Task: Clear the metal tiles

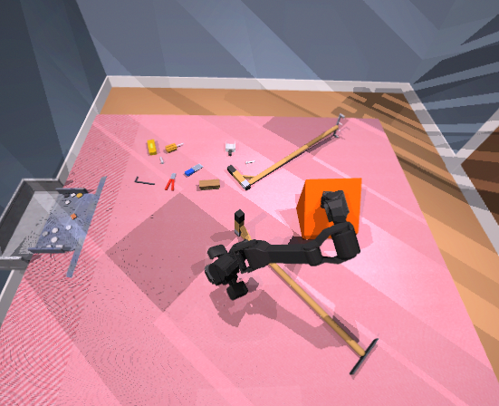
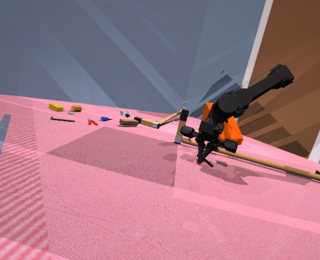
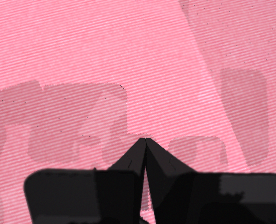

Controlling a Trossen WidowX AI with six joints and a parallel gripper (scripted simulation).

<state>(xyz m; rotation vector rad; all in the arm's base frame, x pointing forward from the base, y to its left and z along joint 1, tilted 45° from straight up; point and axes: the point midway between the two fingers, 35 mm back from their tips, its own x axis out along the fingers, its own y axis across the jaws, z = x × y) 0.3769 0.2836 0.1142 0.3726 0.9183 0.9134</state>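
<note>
Closed hand over pink bench

The hand (image 3: pixel 145 140) points down with its dark fingers pressed together at the tips, nothing between them; its blocky shadows fall across the striped bench (image 3: pixel 89 45).

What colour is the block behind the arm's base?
Bright orange block, clearest in the top view.
</note>
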